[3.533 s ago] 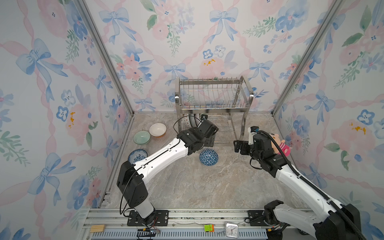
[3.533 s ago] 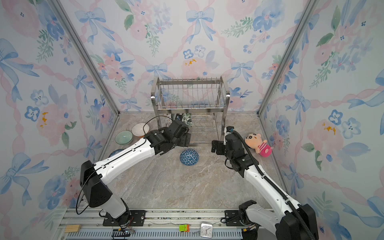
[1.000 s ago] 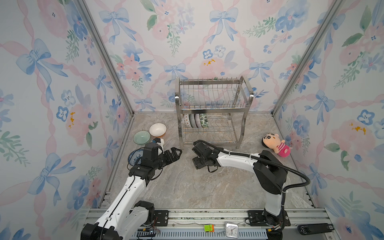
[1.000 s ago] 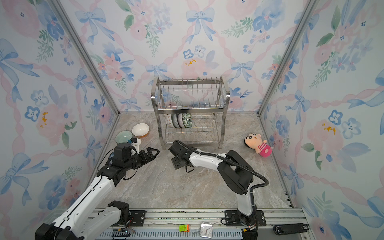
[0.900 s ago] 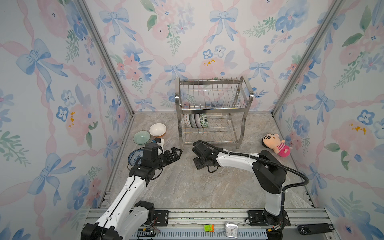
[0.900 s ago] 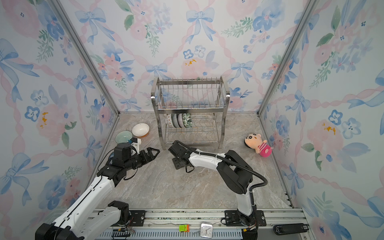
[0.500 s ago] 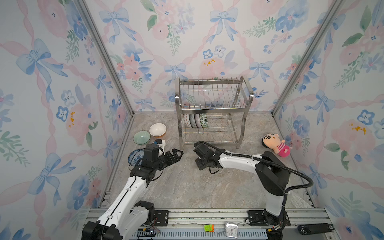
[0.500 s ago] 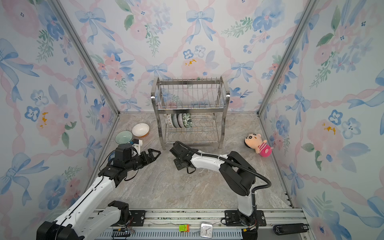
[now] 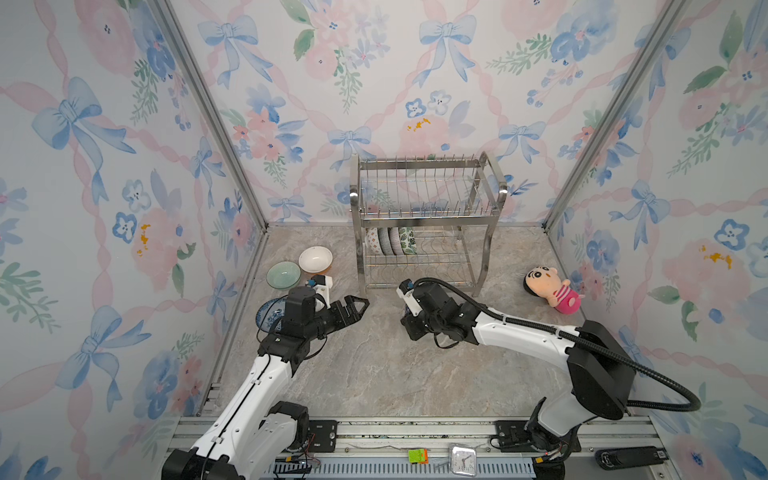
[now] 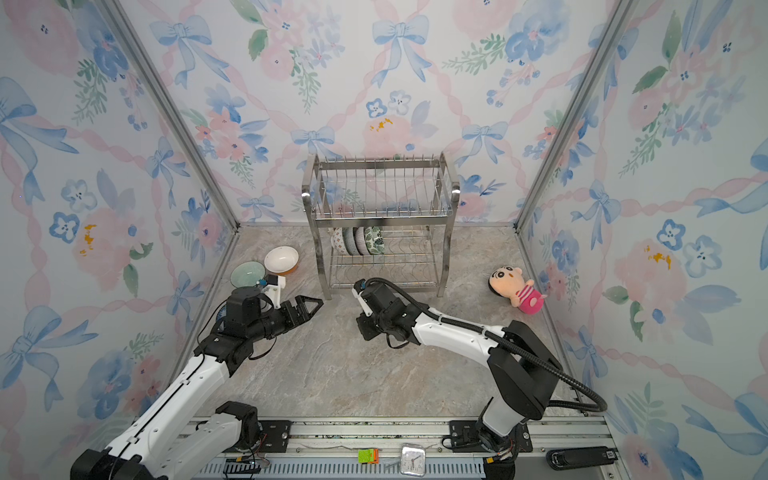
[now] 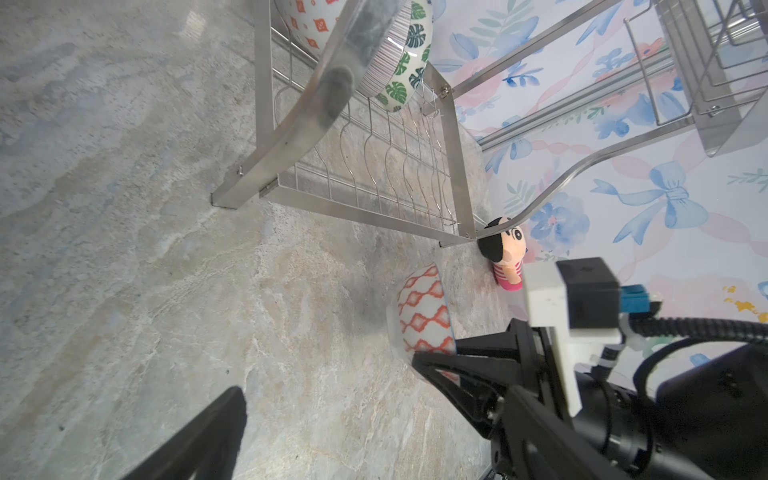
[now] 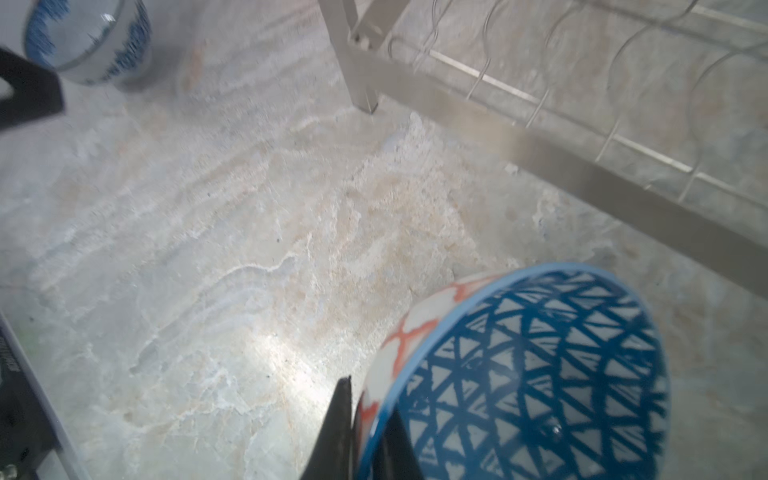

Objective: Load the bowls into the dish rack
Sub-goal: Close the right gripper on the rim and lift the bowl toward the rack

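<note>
As the right gripper (image 12: 365,415) pinches the rim of the orange-and-white bowl (image 12: 519,374) near the middle of the bench (image 9: 374,374), pick-up looks to be the step in hand. Next, likely, it should lift the bowl and stand it in a free lower slot of the dish rack (image 9: 424,216); the left gripper (image 9: 359,309) hangs spread wide.

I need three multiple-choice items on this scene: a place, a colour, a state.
1. The stored bowls stand on the rack's: A lower shelf; B upper shelf; C top rail.
2. The bowl in the right claw is patterned inside in: A green; B blue; C pink.
3. The left claw is: A open and empty; B shut on a bowl; C shut on the rack.
Answers: 1 A, they stand beneath the upper shelf; 2 B, blue triangles show in the right wrist view; 3 A, it is spread wide, nothing inside.
</note>
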### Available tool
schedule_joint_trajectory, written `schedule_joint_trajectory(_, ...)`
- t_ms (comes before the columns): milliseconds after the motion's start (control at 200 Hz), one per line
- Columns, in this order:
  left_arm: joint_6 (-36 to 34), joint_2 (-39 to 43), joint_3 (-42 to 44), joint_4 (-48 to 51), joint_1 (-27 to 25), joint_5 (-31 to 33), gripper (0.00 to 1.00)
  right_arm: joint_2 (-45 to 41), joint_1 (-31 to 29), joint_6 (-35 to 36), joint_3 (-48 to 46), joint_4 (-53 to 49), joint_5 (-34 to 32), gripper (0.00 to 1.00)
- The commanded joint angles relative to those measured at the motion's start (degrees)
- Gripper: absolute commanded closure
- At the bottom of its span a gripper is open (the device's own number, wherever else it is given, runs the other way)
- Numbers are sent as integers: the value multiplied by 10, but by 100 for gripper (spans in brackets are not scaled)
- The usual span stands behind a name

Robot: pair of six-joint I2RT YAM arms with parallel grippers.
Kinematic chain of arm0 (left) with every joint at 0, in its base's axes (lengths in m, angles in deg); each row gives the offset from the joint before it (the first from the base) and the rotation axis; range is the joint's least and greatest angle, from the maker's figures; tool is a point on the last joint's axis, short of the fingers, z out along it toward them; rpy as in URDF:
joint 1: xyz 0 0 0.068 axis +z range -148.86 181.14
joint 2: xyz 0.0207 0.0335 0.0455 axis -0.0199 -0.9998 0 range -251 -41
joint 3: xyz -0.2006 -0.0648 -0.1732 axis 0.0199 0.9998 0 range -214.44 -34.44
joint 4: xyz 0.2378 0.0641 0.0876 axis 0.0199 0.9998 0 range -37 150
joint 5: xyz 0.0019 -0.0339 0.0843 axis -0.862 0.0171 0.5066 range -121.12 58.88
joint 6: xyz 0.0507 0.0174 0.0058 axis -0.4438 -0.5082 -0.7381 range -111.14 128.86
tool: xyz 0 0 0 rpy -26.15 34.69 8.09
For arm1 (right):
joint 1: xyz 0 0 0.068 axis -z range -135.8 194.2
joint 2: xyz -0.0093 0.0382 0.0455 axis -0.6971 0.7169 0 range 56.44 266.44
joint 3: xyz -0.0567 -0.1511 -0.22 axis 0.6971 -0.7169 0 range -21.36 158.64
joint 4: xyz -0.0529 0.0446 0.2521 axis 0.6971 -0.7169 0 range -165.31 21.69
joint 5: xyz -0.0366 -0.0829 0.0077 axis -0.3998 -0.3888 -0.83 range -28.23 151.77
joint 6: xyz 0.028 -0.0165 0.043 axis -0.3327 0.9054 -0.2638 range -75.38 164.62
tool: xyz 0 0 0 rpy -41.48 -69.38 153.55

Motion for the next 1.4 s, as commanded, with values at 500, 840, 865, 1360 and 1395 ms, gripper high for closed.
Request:
schedule_joint_trajectory(500,8,-83,-73,-62,-134,64,2,-75,169,-62,-15,151,18,100)
schedule_joint_trajectory(840,11,-164,-135,-80,-176,87,2,11,218,-100,17,246,45,100)
schedule_joint_trajectory(865,13,-168,-136,-81,-176,89,2,20,219,-102,22,254,47,100)
schedule_joint_trajectory(1360,5,-226,-181,-87,-184,99,2,166,235,-141,117,340,78,100)
schedule_joint_trajectory(1395,4,-228,-183,-87,-184,100,2,174,236,-145,122,347,79,100)
